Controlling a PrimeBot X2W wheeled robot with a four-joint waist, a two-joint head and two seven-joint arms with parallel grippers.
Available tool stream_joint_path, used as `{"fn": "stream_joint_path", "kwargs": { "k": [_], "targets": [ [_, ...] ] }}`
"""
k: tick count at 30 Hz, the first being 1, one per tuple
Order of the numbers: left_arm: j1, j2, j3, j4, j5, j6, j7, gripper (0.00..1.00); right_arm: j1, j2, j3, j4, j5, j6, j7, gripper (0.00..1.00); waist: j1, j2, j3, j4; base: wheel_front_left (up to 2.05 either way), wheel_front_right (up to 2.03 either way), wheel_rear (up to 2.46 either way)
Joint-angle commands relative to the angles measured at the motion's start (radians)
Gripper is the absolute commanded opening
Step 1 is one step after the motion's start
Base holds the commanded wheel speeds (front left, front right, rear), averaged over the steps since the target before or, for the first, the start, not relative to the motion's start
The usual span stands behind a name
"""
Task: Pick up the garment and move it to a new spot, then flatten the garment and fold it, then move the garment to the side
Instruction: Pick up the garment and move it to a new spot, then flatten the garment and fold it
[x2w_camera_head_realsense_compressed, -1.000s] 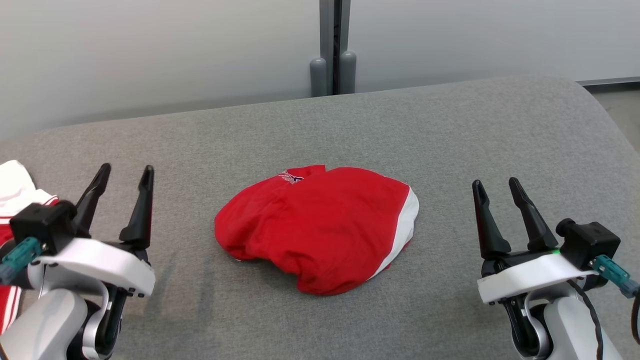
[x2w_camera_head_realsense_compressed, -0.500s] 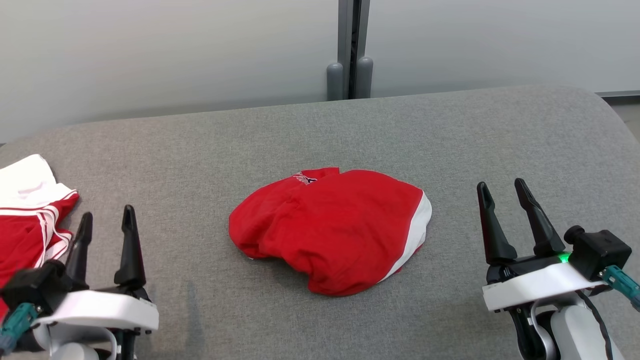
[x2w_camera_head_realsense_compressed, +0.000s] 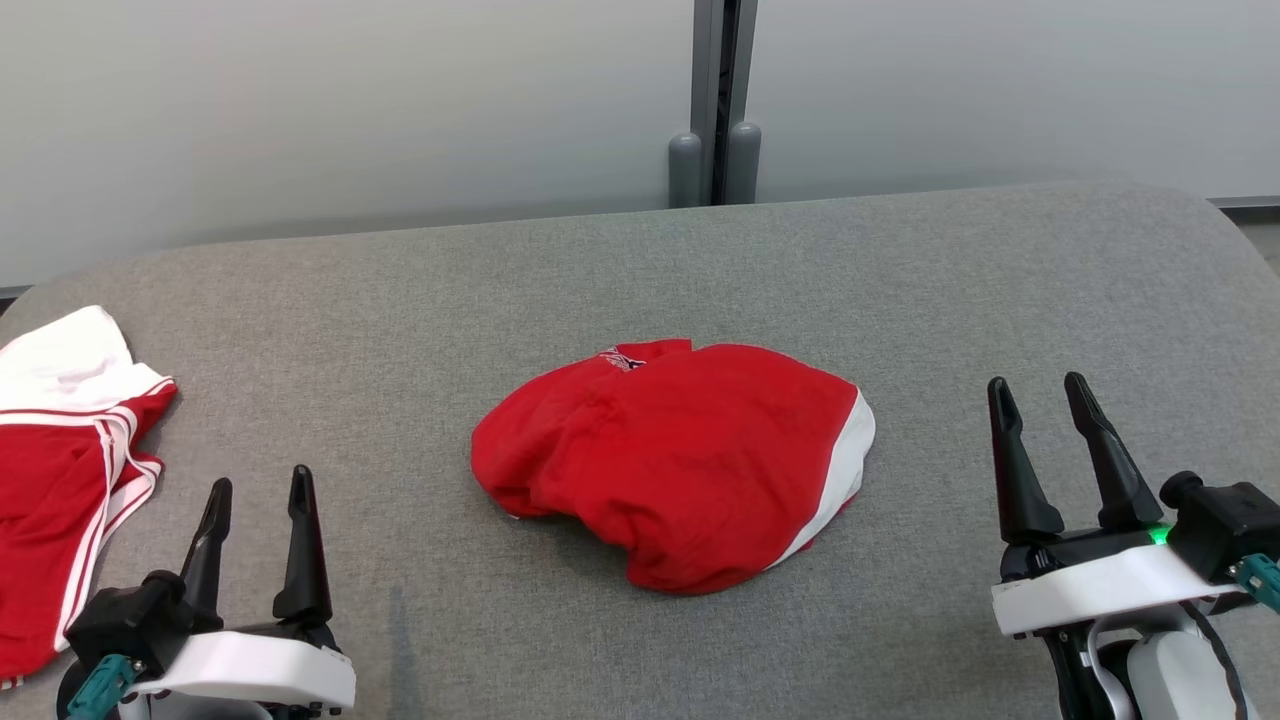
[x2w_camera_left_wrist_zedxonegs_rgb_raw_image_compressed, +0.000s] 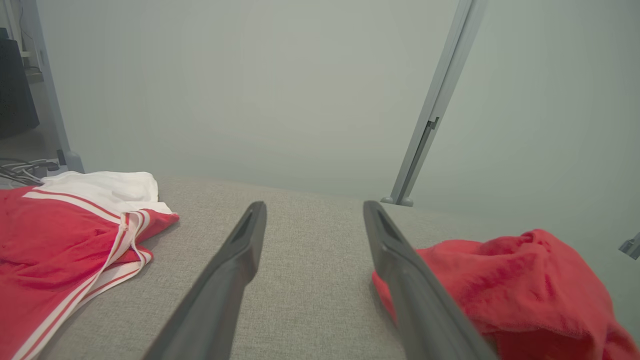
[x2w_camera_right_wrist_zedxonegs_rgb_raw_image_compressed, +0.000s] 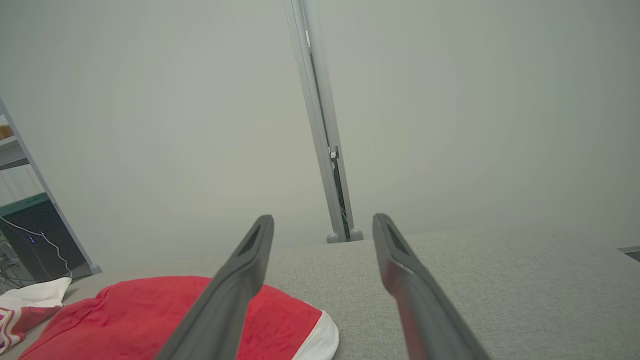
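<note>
A crumpled red garment (x2w_camera_head_realsense_compressed: 680, 460) with a white side panel lies bunched in the middle of the grey padded table (x2w_camera_head_realsense_compressed: 400, 290). My left gripper (x2w_camera_head_realsense_compressed: 259, 478) is open at the near left, well short of the garment, with nothing between its fingers. At the near right my right gripper (x2w_camera_head_realsense_compressed: 1036, 383) is open too, apart from the cloth and empty. In the left wrist view the garment (x2w_camera_left_wrist_zedxonegs_rgb_raw_image_compressed: 520, 285) lies to the right of the open left gripper (x2w_camera_left_wrist_zedxonegs_rgb_raw_image_compressed: 314, 205). In the right wrist view the garment (x2w_camera_right_wrist_zedxonegs_rgb_raw_image_compressed: 125, 310) lies left of the open right gripper (x2w_camera_right_wrist_zedxonegs_rgb_raw_image_compressed: 324, 217).
A second red garment with white stripes (x2w_camera_head_realsense_compressed: 60, 450) lies at the table's left edge, also seen as the striped garment (x2w_camera_left_wrist_zedxonegs_rgb_raw_image_compressed: 55, 240). A grey post (x2w_camera_head_realsense_compressed: 715, 100) stands behind the table against a pale wall. The table's right end curves down.
The camera has shifted, so the scene sits further right. My left gripper has drawn back toward the near edge and sits lower in view. The garment has not moved.
</note>
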Motion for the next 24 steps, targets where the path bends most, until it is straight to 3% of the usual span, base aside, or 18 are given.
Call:
{"fn": "stream_joint_path", "kwargs": {
  "k": [1,9,24],
  "targets": [
    [0.003,-0.007,0.011,0.011,0.018,-0.015,-0.002,1.00,0.005,-0.002,-0.003,-0.003,-0.006,0.002,-0.008,1.00,0.0000,0.0000,-0.001,0.000,0.00,0.00,0.00],
    [0.011,-0.064,0.048,0.057,0.089,-0.075,-0.002,1.00,0.006,0.002,-0.014,0.013,-0.009,0.002,-0.008,1.00,0.0000,0.0000,-0.009,-0.001,0.00,0.00,0.00],
    [0.002,-0.106,0.098,0.090,0.163,-0.121,-0.002,1.00,-0.001,0.006,-0.018,0.040,-0.011,0.002,-0.008,1.00,0.0000,0.0000,-0.019,-0.001,0.00,0.00,0.00]
  ]
}}
